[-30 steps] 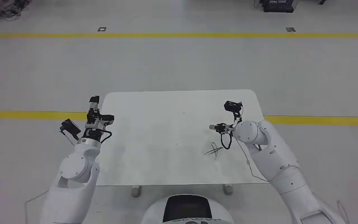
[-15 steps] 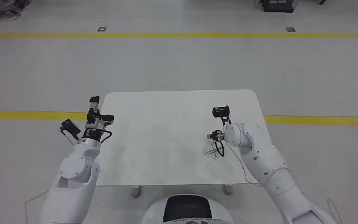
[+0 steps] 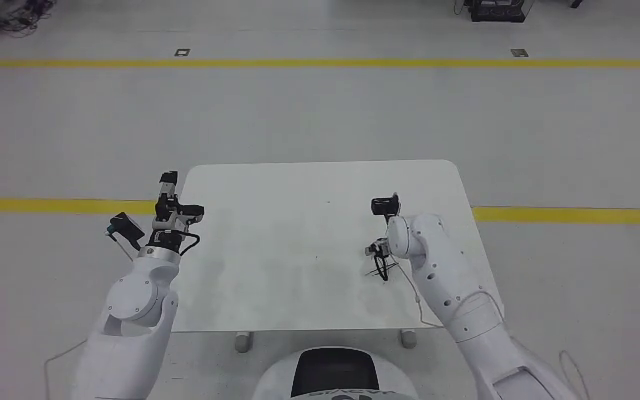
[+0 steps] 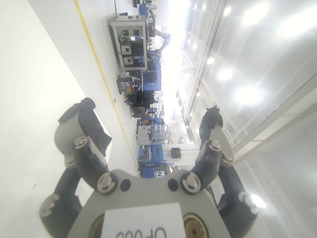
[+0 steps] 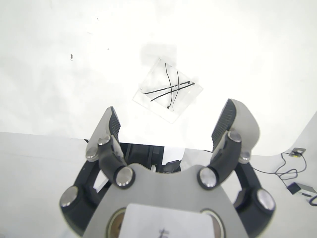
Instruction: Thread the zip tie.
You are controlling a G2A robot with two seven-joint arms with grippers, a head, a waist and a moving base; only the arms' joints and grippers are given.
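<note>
- My right fingers (image 5: 224, 122) are spread wide and empty near crossed thin black plastic zip ties (image 5: 171, 89) on a clear square sheet (image 5: 182, 104), centre-right of the top view.
- My left fingers (image 4: 84, 127) are wide open at the flat white table (image 3: 290, 290)'s left edge.

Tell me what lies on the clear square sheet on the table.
A few thin black zip ties lie crossed on the clear square sheet; the overlap hides their exact number. The white table shows through beneath.
</note>
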